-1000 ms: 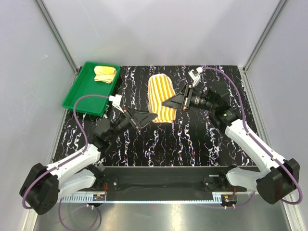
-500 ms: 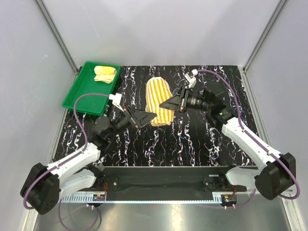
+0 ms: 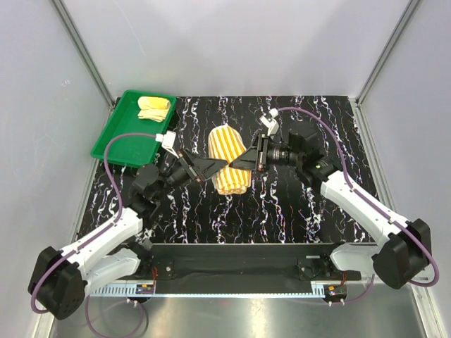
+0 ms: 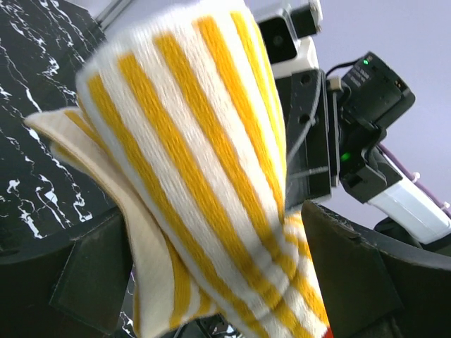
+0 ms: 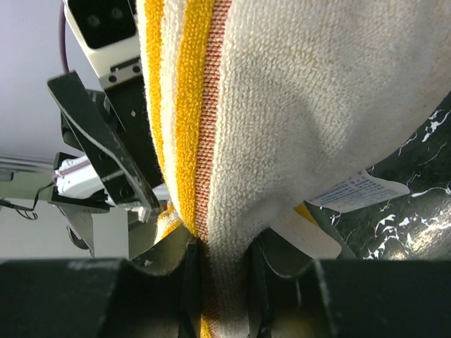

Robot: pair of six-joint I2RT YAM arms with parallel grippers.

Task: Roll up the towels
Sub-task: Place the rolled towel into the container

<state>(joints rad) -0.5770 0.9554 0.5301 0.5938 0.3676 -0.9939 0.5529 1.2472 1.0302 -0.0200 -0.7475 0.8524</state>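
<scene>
The orange-and-cream striped towel (image 3: 227, 156) is bunched and partly lifted over the middle of the black marbled table. My right gripper (image 3: 237, 163) is shut on its edge; in the right wrist view the striped towel (image 5: 282, 105) is pinched between the jaws of the right gripper (image 5: 224, 282), its pale back and white label (image 5: 359, 190) showing. My left gripper (image 3: 220, 166) is wide open from the left. In the left wrist view the striped towel (image 4: 204, 155) hangs between the spread fingers (image 4: 99, 274) of the left gripper (image 4: 225, 282). The plain pale yellow towel (image 3: 153, 108) lies rolled in the tray.
A green tray (image 3: 116, 141) sits at the table's back left corner. Grey walls with metal posts close in the table at the back and sides. The arm bases stand along the near edge.
The right gripper has carried the striped towel's edge left and nearer, bunching the towel. The left gripper has barely moved, and the towel now sits between its open fingers.
</scene>
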